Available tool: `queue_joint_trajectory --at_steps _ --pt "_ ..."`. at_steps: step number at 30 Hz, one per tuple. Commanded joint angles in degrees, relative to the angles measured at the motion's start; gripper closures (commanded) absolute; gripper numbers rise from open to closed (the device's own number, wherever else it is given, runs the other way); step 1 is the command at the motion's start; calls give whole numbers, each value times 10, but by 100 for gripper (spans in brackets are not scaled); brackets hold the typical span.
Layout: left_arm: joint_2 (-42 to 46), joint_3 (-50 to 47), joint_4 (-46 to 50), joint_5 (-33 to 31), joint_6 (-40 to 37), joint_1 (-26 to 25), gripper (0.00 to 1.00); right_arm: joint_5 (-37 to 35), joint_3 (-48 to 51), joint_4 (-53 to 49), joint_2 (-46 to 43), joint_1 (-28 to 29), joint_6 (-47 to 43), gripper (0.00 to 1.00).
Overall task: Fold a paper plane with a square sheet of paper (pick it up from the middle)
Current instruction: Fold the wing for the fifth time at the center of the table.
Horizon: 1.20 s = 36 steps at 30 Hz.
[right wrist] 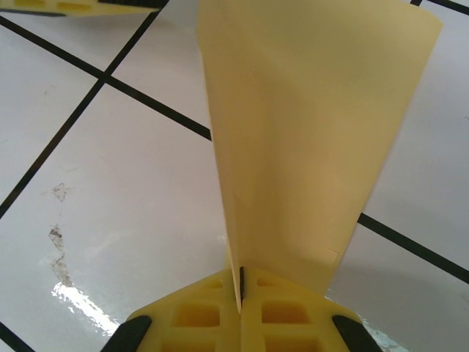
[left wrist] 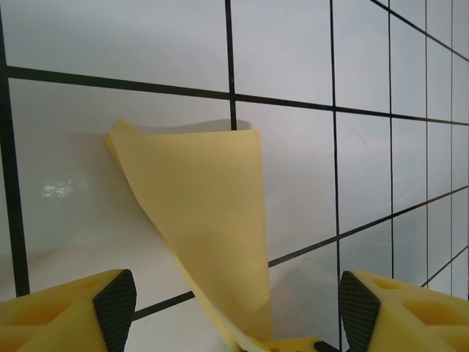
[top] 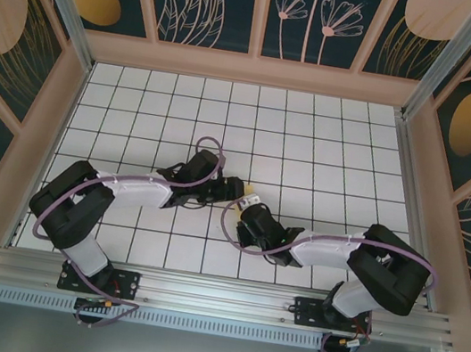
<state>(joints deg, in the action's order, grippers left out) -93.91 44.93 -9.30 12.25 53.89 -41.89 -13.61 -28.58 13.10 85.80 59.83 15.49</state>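
Observation:
The pale-yellow sheet of paper [right wrist: 308, 132] stands folded along a sharp crease, rising from the white grid table. My right gripper [right wrist: 240, 282] is shut on its lower edge at the crease. My left gripper [left wrist: 238, 308] is open, and the paper [left wrist: 205, 220] rises beyond its black pads [left wrist: 113, 301] without touching either. From above, both grippers meet near the table's middle, left gripper [top: 231, 189] and right gripper [top: 253, 204], with a bit of yellow paper [top: 250, 188] between them. Whether the fold has a plane's shape I cannot tell.
The white tiled table [top: 331, 147] with black grid lines stretches far and to both sides, ringed by wooden-framed walls [top: 253, 69]. A metal rail [top: 215, 295] runs along the near edge at the arm bases. A smudge [right wrist: 58, 242] marks one tile.

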Motion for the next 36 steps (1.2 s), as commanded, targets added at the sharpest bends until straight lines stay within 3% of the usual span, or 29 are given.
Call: queue_joint_trajectory --at_steps 1,6,13,25,36 --pt "-28 -1 -26 25 12 2 27 -19 -14 -7 14 9 -12 96" --pt "-61 19 -32 42 8 2 33 -28 -14 -4 16 18 -21 95" --pt "-79 34 -14 52 -4 3 51 -43 -19 -8 19 31 -39 93" --pt "-71 40 11 39 -19 3 81 -19 -43 -67 -8 34 -9 80" --pt "-74 44 21 37 -25 3 84 -7 -123 -225 15 34 101 74"
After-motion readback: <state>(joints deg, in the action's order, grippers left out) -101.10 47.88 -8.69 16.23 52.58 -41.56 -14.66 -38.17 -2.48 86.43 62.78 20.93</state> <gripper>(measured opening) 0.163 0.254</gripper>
